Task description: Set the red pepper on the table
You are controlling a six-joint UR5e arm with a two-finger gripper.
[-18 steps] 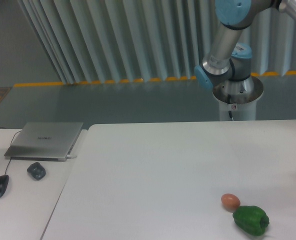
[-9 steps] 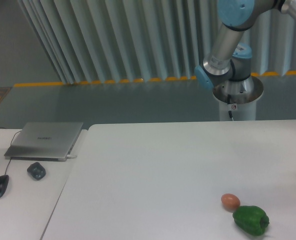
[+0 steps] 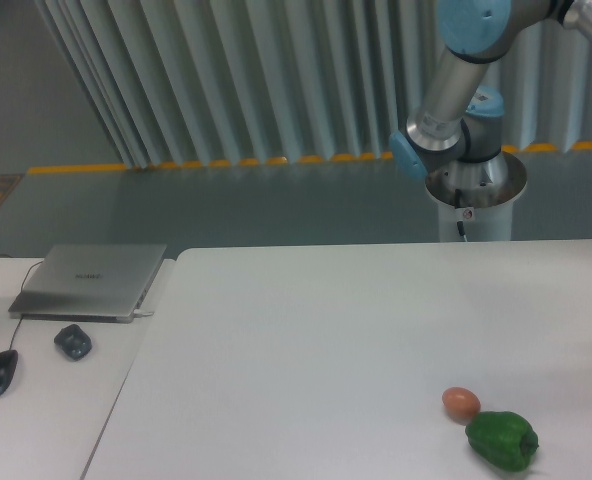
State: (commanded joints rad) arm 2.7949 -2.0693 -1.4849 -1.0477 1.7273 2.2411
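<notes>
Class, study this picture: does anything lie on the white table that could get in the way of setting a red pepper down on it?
Only two things: an egg touching a green pepper near the front right. The rest of the table is bare. Neither the red pepper nor the gripper is in view.

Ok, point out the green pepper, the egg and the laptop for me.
green pepper (image 3: 501, 440), fixed camera, middle of its body.
egg (image 3: 461, 403), fixed camera, centre of its shell.
laptop (image 3: 91, 280), fixed camera, middle of its closed lid.
</notes>
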